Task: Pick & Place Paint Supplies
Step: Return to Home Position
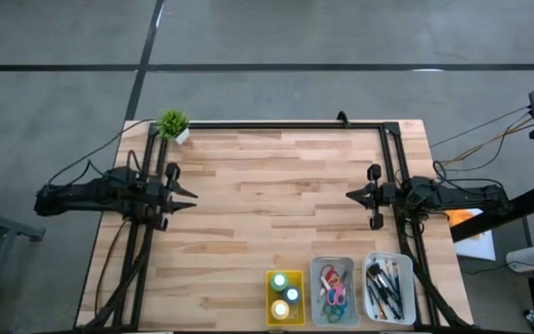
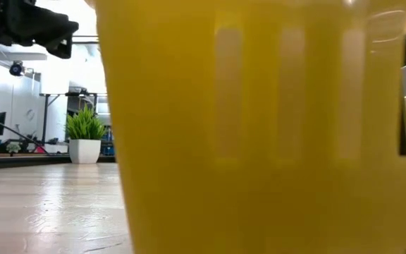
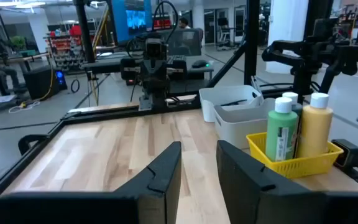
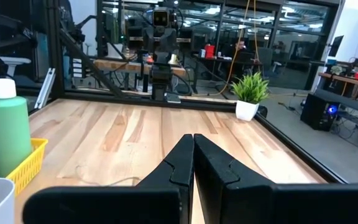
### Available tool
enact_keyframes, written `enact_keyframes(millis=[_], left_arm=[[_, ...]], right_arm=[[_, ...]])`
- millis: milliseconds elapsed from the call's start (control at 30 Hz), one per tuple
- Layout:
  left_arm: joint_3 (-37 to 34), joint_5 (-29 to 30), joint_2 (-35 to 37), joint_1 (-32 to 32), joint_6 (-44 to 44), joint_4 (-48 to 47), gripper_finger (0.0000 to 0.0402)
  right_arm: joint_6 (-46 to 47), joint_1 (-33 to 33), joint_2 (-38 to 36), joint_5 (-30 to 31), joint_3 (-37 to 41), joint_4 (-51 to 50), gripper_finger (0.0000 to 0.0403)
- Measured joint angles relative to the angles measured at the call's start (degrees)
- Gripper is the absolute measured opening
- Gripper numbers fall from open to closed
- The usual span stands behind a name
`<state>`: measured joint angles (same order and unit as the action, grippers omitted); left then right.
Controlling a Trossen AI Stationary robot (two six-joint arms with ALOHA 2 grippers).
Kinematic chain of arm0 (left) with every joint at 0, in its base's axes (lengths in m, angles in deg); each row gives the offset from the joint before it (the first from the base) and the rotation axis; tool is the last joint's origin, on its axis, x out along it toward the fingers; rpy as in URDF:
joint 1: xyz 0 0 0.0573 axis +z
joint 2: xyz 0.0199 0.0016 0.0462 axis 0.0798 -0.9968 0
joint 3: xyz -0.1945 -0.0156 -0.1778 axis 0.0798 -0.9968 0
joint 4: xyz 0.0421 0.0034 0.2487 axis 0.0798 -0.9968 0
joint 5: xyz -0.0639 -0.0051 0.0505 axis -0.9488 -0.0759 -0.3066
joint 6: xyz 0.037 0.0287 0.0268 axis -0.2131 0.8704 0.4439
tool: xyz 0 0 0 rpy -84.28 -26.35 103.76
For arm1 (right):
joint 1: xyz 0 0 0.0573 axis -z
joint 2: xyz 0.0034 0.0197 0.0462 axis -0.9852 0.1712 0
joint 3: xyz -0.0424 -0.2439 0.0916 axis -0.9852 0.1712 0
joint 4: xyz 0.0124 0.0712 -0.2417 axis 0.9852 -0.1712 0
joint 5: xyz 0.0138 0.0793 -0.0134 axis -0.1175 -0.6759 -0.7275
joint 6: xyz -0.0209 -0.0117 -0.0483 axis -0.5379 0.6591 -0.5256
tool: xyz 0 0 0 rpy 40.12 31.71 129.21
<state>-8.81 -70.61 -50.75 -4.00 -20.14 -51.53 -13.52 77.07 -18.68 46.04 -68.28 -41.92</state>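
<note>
A wall of the yellow tray (image 2: 259,141) blocks most of the low view as paint bottles (image 1: 286,295) stand in it, scissors (image 1: 334,288) lie in the grey tray (image 1: 315,299), brushes (image 1: 383,289) in the white tray (image 1: 412,299), the left gripper (image 3: 197,149) parted, the right gripper (image 4: 193,138) closed empty.

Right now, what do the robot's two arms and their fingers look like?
The left arm and right arm are matte black, slim and jointed. The left gripper and right gripper each carry two fingers: angular black wedges tapering to a tip. A thin dark cable trails off behind the left arm. I see no markings.
</note>
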Motion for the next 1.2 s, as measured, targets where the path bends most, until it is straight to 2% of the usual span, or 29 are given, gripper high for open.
enact_keyframes(millis=[200, 433, 667, 1200], left_arm=[[-0.1, 0.0, 8.6, 0.0, -0.6, -4.0, 0.0104], [-3.1, 0.0, 8.0, 0.0, -2.6, 0.2, 0.0104], [-14.7, 0.3, 8.4, 0.1, -0.9, 16.0, 0.0104], [-15.3, 1.1, 7.5, 0.2, -7.0, 12.6, 0.0104]], right_arm=[[0.1, 0.0, 0.0, 0.0, 0.0, 0.0, 0.0008], [0.1, 0.0, 0.1, 0.1, 0.0, -0.4, 0.0008], [0.0, 0.0, 0.3, 0.1, 0.0, -0.4, 0.0008], [0.1, 0.0, 0.5, 0.0, 0.0, -0.9, 0.0008]])
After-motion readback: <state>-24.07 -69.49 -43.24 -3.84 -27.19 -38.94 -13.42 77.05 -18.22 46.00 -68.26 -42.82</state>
